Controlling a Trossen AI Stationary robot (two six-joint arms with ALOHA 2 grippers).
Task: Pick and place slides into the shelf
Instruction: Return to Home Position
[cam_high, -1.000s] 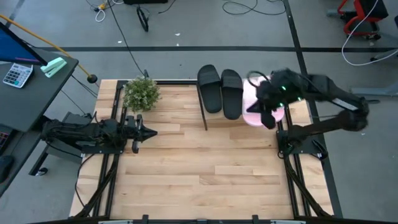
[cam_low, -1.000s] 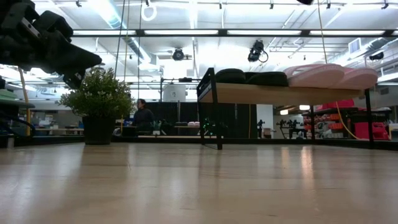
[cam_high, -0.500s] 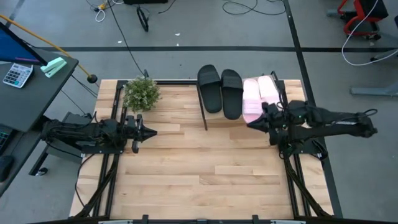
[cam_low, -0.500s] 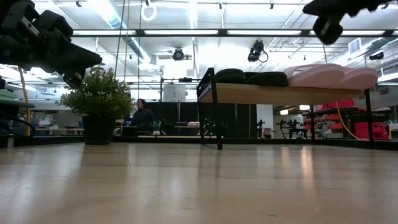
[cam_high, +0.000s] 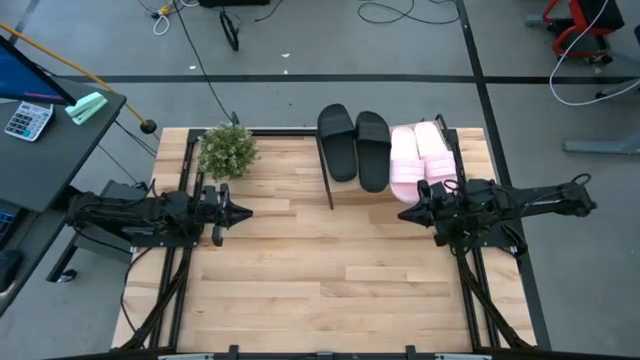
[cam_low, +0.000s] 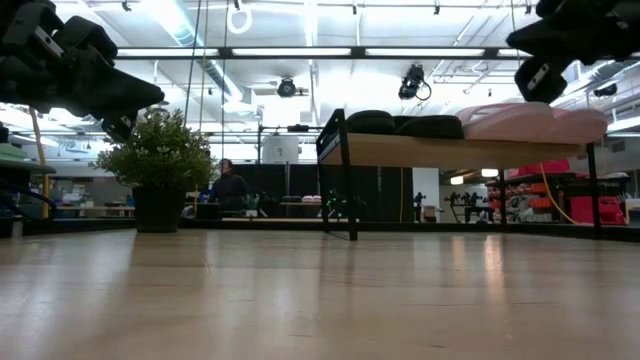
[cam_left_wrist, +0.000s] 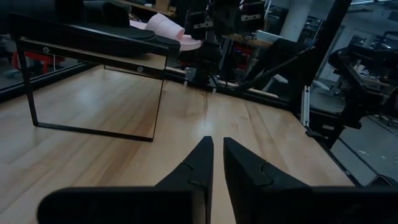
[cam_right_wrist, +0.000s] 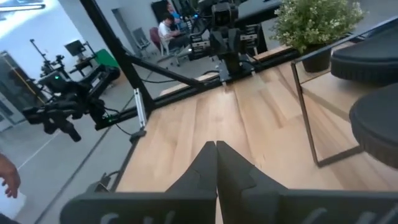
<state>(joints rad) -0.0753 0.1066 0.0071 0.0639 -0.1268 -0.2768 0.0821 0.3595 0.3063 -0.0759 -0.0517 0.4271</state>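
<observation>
a: task status?
b: all four slides (cam_high: 372, 150) are sitting on the shelf (cam_low: 450, 150) at 12 to 1 o'clock of the surface (cam_high: 320, 280), black pair beside pink pair. nothing is lying loose, so placing is looking finished.
a: arms, obstacles?
b: right gripper (cam_high: 404, 213) is hovering at 3 o'clock near the shelf, fingers pressed together, empty. left gripper (cam_high: 246, 212) is waiting at 9 o'clock, fingers slightly apart. potted plant (cam_high: 227, 150) is standing at 11 o'clock, blocking nothing.

Two black slides (cam_high: 337, 140), two pale pink slides (cam_high: 404, 165), a light plywood shelf (cam_low: 440, 150)
</observation>
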